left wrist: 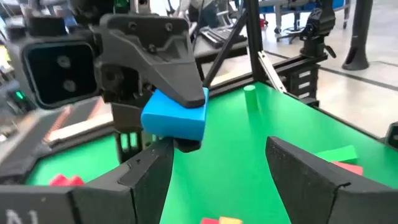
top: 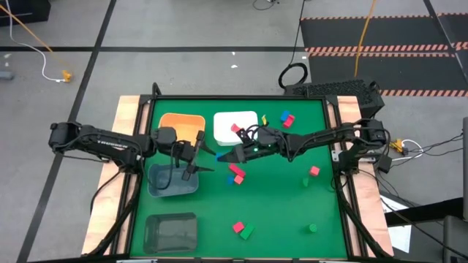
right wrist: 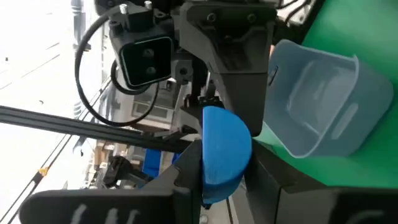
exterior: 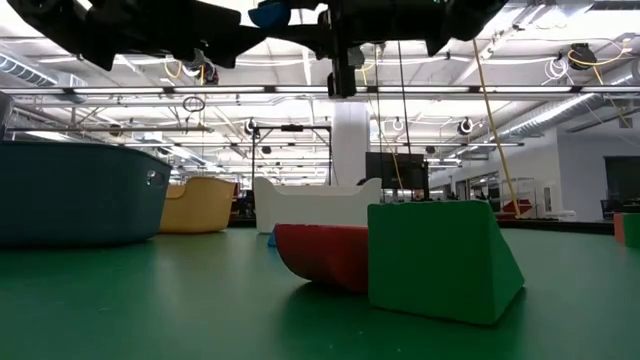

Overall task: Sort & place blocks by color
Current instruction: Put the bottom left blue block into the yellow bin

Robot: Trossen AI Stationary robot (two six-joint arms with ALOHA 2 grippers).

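The right gripper (top: 223, 155) is clamped on a blue block (left wrist: 175, 116), held in the air near the table's middle, facing the left gripper (top: 199, 155), whose fingers (left wrist: 144, 176) stand apart just beside it. This looks like a handover above the green mat. If the right lets go before the left closes, the block could drop onto the green mat (top: 285, 212) instead.
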